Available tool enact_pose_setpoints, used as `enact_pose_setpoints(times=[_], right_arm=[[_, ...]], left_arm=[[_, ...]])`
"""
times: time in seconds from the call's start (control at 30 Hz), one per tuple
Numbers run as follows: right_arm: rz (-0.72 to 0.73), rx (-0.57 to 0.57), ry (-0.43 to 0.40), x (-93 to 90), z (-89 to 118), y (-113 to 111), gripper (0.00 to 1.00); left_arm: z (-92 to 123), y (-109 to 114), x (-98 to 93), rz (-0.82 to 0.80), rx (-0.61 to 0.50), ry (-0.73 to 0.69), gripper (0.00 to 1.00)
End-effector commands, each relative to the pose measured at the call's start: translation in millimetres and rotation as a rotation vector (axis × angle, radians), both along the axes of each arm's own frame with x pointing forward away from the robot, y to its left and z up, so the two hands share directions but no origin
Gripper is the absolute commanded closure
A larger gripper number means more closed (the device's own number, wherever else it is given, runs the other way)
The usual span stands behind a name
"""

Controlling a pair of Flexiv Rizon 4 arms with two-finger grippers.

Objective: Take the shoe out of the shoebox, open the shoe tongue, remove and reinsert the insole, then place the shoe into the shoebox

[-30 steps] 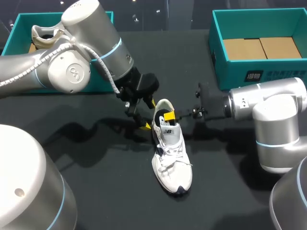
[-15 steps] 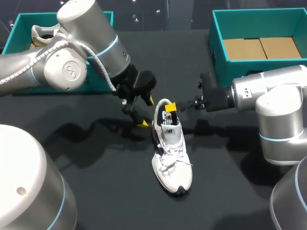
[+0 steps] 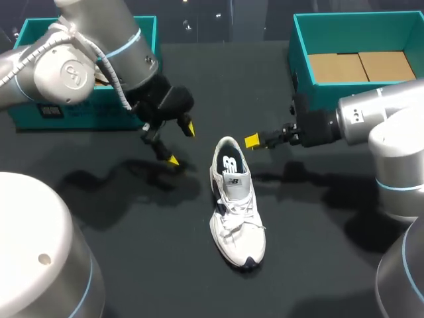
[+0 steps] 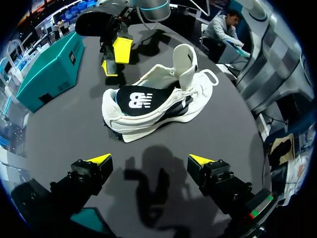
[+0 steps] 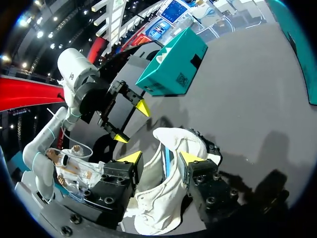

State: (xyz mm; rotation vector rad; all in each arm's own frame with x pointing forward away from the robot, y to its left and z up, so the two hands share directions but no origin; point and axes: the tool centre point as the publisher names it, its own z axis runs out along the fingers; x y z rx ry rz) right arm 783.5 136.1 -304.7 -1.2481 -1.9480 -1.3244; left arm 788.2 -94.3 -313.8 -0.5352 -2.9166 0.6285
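Shoeboxes of teal cardboard show as a pair from the head camera: the left shoebox [image 3: 86,116] sits half behind my left arm, and the right shoebox [image 3: 318,93] has a brown cardboard floor. The white lace-up sneaker [image 3: 237,212] lies outside both, mid-way across the dark counter [image 3: 132,232], upright, with its toe near and its heel far.

The left wrist camera adds the shoe [image 4: 158,104] side-on. Its tongue is pulled up and its dark insole lies flat inside. The left pincer [image 4: 149,159] is spread wide and holds nothing, well left of the heel.

From the right wrist camera the heel [image 5: 163,198] seems framed by the right pincer [image 5: 160,157]. Overhead, that pincer [image 3: 253,140] hangs just right of the heel, parted, and probably touching nothing.

The insole carries a white logo, and the left shoebox [image 5: 173,59] bears a small square code label.
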Motion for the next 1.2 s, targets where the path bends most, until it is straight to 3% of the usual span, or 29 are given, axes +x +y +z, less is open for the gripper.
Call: enact_pose_setpoints(times=[0.03, 0.17, 0.3, 0.33, 0.37, 0.4, 0.5, 0.9, 1.0, 1.2], right_arm=[[-0.02, -0.098, 0.044, -4.1, 20.8, -24.6, 0.55], [-0.058, -0.178, 0.09, -3.3, 30.5, -38.8, 0.57], [-0.092, -0.252, 0.121, -4.7, 41.8, -47.8, 0.65], [-0.099, -0.271, 0.129, -5.3, 44.5, -49.5, 0.7], [-0.106, -0.299, 0.14, -5.9, 47.4, -50.9, 0.97], [-0.119, -0.348, 0.167, -6.5, 50.6, -51.9, 1.0], [-0.181, -0.443, 0.257, -10.0, 59.8, -52.5, 1.0], [-0.181, -0.443, 0.257, -10.0, 59.8, -52.5, 1.0], [-0.256, -0.529, 0.25, -12.5, 60.0, -28.7, 1.0], [-0.356, -0.615, 0.215, -26.9, 64.0, -5.2, 1.0]], left_arm=[[24.6, 25.2, 7.9, -0.039, 0.001, -0.004, 0.0], [38.5, 42.5, 17.8, -0.081, -0.006, -0.005, 0.0], [51.8, 58.4, 28.6, -0.118, -0.001, -0.016, 0.0], [56.0, 63.1, 31.5, -0.145, 0.012, -0.009, 0.0], [60.7, 68.9, 34.8, -0.168, 0.035, -0.011, 0.0], [60.7, 68.9, 34.8, -0.168, 0.035, -0.011, 0.0], [60.7, 68.9, 34.8, -0.168, 0.035, -0.011, 0.0], [60.7, 68.9, 34.8, -0.168, 0.035, -0.011, 0.0], [67.5, 82.5, 45.8, -0.23, 0.053, -0.023, 0.0], [78.1, 105.4, 66.2, -0.3, 0.102, -0.043, 0.0]])
